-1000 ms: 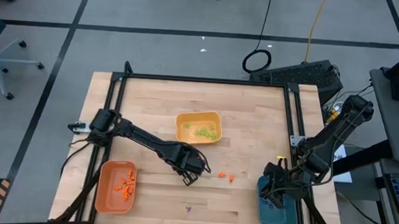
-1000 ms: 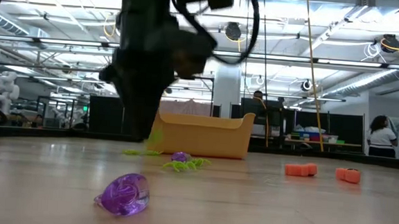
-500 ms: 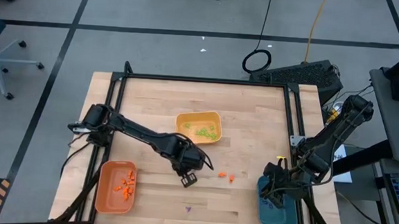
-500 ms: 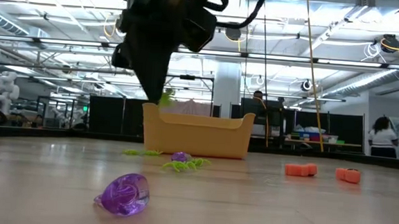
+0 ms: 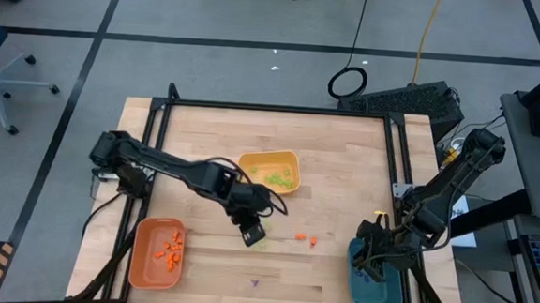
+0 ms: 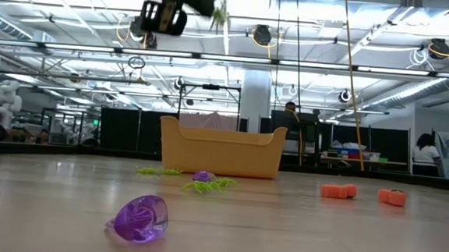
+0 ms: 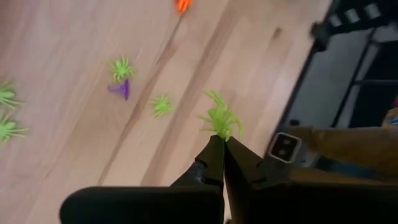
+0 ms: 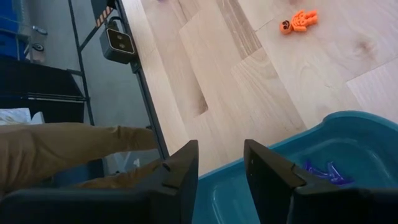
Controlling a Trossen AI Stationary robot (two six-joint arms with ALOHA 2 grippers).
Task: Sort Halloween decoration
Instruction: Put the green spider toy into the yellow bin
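My left gripper [image 7: 222, 142] hangs high above the table's middle [image 5: 254, 231], shut on a light green spider [image 7: 220, 120], which also shows at the top of the low view [image 6: 219, 16]. More Halloween decoration lies on the wood below: four green spiders [image 7: 122, 67] [image 7: 161, 106], a purple piece [image 7: 119, 90], another purple piece [image 6: 139, 217] and two orange pieces [image 5: 306, 238]. My right gripper [image 8: 221, 160] stands open above the teal tray [image 8: 323, 143], with nothing between its fingers. My left gripper pinches the green spider between its two fingertips [image 7: 214, 149]. The spider's body and legs [image 7: 217, 115] stick out past the tips. The fingers slant down from above. The spider is lifted well clear of the table.
The yellow tray [image 5: 250, 165] with green pieces stands just beyond the left gripper. The orange tray [image 5: 141, 256] with orange pieces sits at the near left. The teal tray [image 5: 379, 292] at the near right holds purple pieces [image 8: 326, 173]. A black frame [image 5: 394, 150] borders the table.
My left gripper has risen from the table top, shut, taking the green spider with it and tipping less steeply downward. The spider now hangs lifted clear, far above the other pieces. The pieces on the table have stayed put.
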